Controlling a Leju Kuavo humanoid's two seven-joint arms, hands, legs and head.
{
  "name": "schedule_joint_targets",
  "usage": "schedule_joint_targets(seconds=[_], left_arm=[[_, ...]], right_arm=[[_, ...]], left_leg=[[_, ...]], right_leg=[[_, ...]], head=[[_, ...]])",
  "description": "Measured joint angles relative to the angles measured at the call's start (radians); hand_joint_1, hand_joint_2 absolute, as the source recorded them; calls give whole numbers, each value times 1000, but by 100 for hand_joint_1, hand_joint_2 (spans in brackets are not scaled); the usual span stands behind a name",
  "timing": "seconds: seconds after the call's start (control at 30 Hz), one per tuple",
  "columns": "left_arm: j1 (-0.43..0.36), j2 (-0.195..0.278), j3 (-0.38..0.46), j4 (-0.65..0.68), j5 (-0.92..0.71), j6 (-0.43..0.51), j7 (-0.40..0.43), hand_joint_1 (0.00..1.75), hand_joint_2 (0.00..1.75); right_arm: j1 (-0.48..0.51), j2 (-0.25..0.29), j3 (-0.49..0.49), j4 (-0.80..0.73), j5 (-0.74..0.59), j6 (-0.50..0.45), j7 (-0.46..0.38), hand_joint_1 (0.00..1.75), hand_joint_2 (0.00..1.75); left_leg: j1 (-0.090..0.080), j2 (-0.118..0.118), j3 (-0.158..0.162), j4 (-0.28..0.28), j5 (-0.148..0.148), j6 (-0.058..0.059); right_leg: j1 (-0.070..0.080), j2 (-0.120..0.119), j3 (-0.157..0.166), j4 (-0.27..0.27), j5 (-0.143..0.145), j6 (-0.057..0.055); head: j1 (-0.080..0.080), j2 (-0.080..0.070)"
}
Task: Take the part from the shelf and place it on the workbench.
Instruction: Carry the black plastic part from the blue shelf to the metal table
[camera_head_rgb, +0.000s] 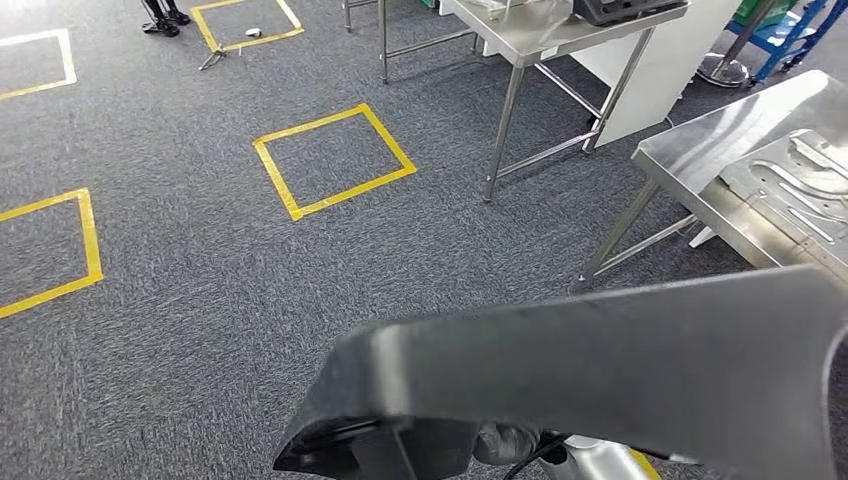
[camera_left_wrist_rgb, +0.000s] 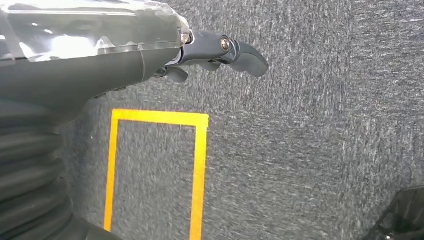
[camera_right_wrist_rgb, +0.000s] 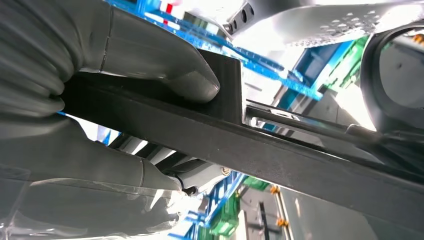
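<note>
Grey carpet (camera_head_rgb: 200, 300) marked with yellow tape squares (camera_head_rgb: 333, 160); steel table (camera_head_rgb: 560, 40) beyond; blue racking (camera_head_rgb: 790, 30) at far right.

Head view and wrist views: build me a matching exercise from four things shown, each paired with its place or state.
Things:
1. Long dark grey part
2. Left hand
3. Yellow tape square
4. Shiny steel workbench

States:
A. Marked on the grey carpet
B. Stands at the right, holding pressed metal panels
C. Gripped by the right hand
D. Holds nothing, over the carpet

Pairs: 1-C, 2-D, 3-A, 4-B
</note>
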Motion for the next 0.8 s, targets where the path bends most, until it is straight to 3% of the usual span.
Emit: schedule_joint_targets(seconds=[0.07, 0.13, 0.2, 0.27, 0.33, 0.37, 0.43, 0.47, 0.5, 0.53, 0.6, 0.63, 0.7, 0.8], left_arm=[[-1, -4, 0, 0, 0, 0, 6, 0, 175], [-2, -11, -1, 0, 0, 0, 8, 0, 175], [-1, -17, -1, 0, 1, 0, 9, 0, 175], [-1, -20, -1, 0, 1, -2, 10, 0, 175], [-4, -22, -2, 0, 0, -6, 10, 0, 175], [-4, -23, -3, 0, 0, -9, 10, 0, 175], [-1, -22, -5, 0, 0, -15, 11, 0, 175], [1, -22, -6, 0, 0, -17, 12, 0, 175], [3, -23, -8, 0, -1, -17, 13, 0, 175], [4, -24, -9, 0, -1, -17, 14, 0, 175], [2, -26, -11, 0, -3, -17, 16, 0, 175], [2, -28, -12, 0, -3, -16, 17, 0, 175], [1, -31, -15, 0, 0, -13, 23, 0, 175], [0, -35, -23, 0, 1, -2, 37, 0, 175]], right_arm=[[-2, 0, 11, -1, -7, -10, 0, 175, 175], [-8, 0, 18, -4, -9, -15, 0, 175, 175], [-14, 1, 23, -7, -10, -18, 0, 175, 175], [-16, 1, 25, -9, -10, -21, 1, 175, 175], [-16, 1, 28, -11, -8, -27, 1, 175, 175], [-16, 1, 30, -12, -7, -33, 0, 175, 175], [-15, 1, 36, -11, -4, -45, 1, 175, 175], [-12, 1, 38, -11, -4, -50, 1, 175, 175], [-9, 1, 40, -11, -4, -54, 1, 175, 175], [-7, 1, 41, -11, -4, -57, 1, 175, 175], [-4, 3, 42, -12, -6, -63, 3, 175, 175], [-2, 4, 42, -13, -8, -65, 4, 175, 175], [0, 6, 42, -17, -12, -71, 6, 175, 175], [3, 7, 42, -23, -19, -76, 8, 175, 175]], left_leg=[[-5, 16, 9, 0, -6, 1], [-7, 31, 17, -3, -11, -1], [-5, 47, 20, -8, -13, -6], [-6, 61, 25, -16, -15, -13], [-7, 42, 23, 7, -34, -19], [-6, 23, 6, 50, -57, -24], [3, -6, -60, 180, -113, -34], [7, -10, -93, 236, -128, -40], [11, -11, -113, 261, -125, -45], [15, -11, -115, 247, -101, -51], [24, -26, -69, 129, -25, -63], [26, -40, -45, 74, -1, -67], [25, -59, -24, 26, 8, -57], [22, -46, -27, 25, 10, -30]], right_leg=[[10, -11, 51, -107, 69, -19], [29, -48, 118, -239, 113, -45], [42, -67, 140, -287, 114, -60], [39, -49, 146, -304, 121, -66], [27, -33, 165, -331, 131, -65], [21, -25, 175, -342, 135, -63], [18, -7, 179, -342, 134, -62], [17, 4, 179, -340, 132, -60], [15, 15, 179, -336, 130, -57], [13, 26, 179, -330, 126, -53], [5, 46, 178, -309, 112, -41], [3, 55, 175, -297, 104, -33], [2, 68, 164, -279, 95, -23], [1, 76, 154, -269, 91, -14]], head=[[0, 0], [0, 0], [0, 0], [0, 0], [0, 0], [0, 0], [0, 0], [0, 0], [0, 0], [0, 0], [0, 0], [0, 0], [-1, 0], [-1, 0]])
